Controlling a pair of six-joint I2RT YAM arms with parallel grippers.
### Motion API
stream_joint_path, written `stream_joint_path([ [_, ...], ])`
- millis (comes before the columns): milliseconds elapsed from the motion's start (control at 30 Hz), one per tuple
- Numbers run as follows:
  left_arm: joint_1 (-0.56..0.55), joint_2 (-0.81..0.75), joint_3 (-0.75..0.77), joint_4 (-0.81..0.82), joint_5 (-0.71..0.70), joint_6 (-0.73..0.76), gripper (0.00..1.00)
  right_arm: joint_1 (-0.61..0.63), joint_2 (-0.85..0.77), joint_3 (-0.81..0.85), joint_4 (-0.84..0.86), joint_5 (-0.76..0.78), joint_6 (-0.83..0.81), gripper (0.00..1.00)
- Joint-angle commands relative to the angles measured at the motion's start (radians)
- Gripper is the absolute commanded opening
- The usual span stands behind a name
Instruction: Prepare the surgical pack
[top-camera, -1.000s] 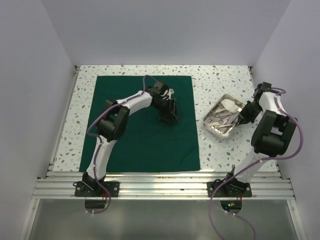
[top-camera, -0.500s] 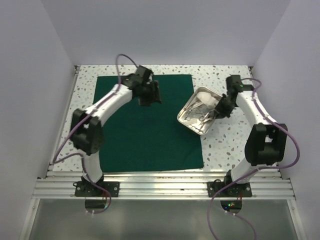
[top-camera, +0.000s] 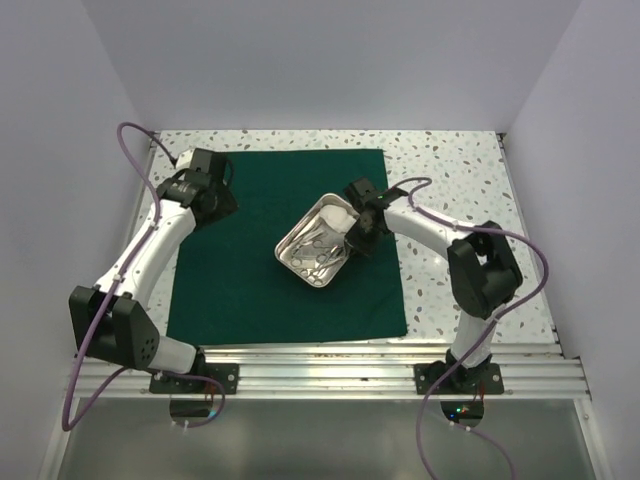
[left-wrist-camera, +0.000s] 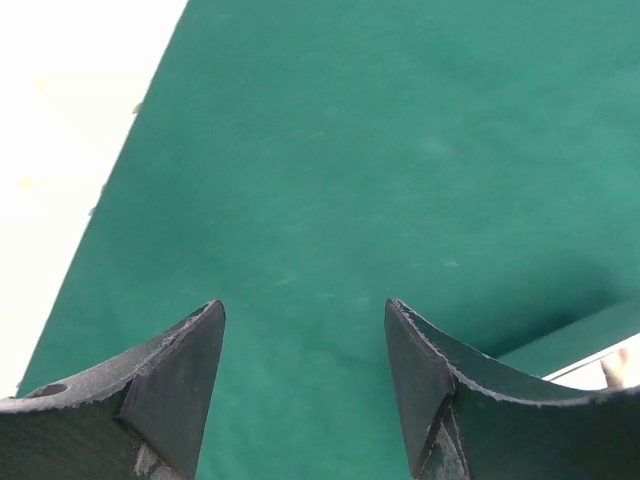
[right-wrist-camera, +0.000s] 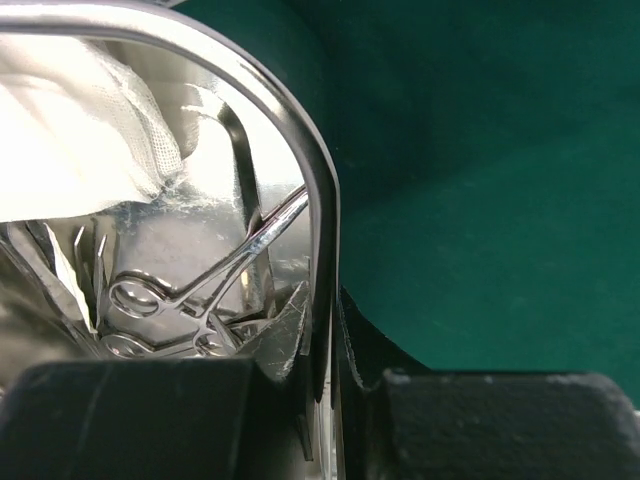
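Surgical pack (top-camera: 245, 280) flat | my right claw (right-wrist-camera: 325, 345) clamps tray (right-wrist-camera: 322, 225) rim — placing it mid-cloth | left claw (left-wrist-camera: 303, 305) apart | next: level release

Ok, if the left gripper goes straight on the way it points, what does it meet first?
Probably the bare green cloth: the open left gripper points down at it, tray off to one side.

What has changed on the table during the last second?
The right gripper, shut on the tray, carried it left from the bare table onto the green cloth. The left gripper, open, drew back to the cloth's far-left corner. The cloth stayed flat.
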Motion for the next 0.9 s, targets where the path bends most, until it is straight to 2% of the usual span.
stream_joint_path([
  [0, 0.0, -0.008, -0.025, -0.046, -0.113, -0.033, 0.69, 0.033, 0.027, 0.051, 0.104, 0.048, 0.18, 0.0],
  [267, 0.0, 0.027, -0.069, -0.042, -0.075, -0.056, 0.69, 0.129, 0.203, 0.237, 0.053, 0.075, 0.208, 0.0],
  [367, 0.0, 0.066, -0.063, -0.026, -0.075, -0.035, 0.69, 0.145, 0.231, 0.245, 0.045, 0.053, 0.211, 0.0],
  [400, 0.0, 0.078, -0.06, -0.017, -0.067, -0.015, 0.69, 0.147, 0.232, 0.24, 0.047, 0.034, 0.211, 0.04],
  [433, 0.0, 0.108, -0.046, -0.005, -0.055, 0.019, 0.68, 0.146, 0.231, 0.229, 0.056, 0.025, 0.2, 0.18],
  [500, 0.0, 0.148, -0.023, -0.011, -0.056, 0.03, 0.68, 0.147, 0.22, 0.213, 0.065, -0.01, 0.192, 0.34],
  [533, 0.0, 0.185, -0.008, -0.006, -0.043, 0.054, 0.68, 0.147, 0.212, 0.203, 0.073, -0.018, 0.165, 0.47],
  [633, 0.004, 0.249, 0.033, -0.014, -0.026, 0.074, 0.68, 0.142, 0.173, 0.217, 0.018, -0.021, 0.066, 0.74],
  [667, 0.004, 0.26, 0.041, -0.014, -0.02, 0.077, 0.68, 0.138, 0.154, 0.226, 0.007, -0.018, 0.024, 0.88],
  [800, 0.014, 0.3, 0.067, 0.027, 0.036, 0.103, 0.65, 0.052, 0.013, 0.222, 0.002, 0.046, -0.242, 0.86],
  [833, 0.023, 0.305, 0.069, 0.038, 0.056, 0.112, 0.63, 0.023, -0.004, 0.21, 0.04, 0.036, -0.298, 0.84],
  [867, 0.03, 0.309, 0.066, 0.053, 0.088, 0.129, 0.6, -0.005, -0.01, 0.222, 0.051, 0.04, -0.35, 0.75],
])
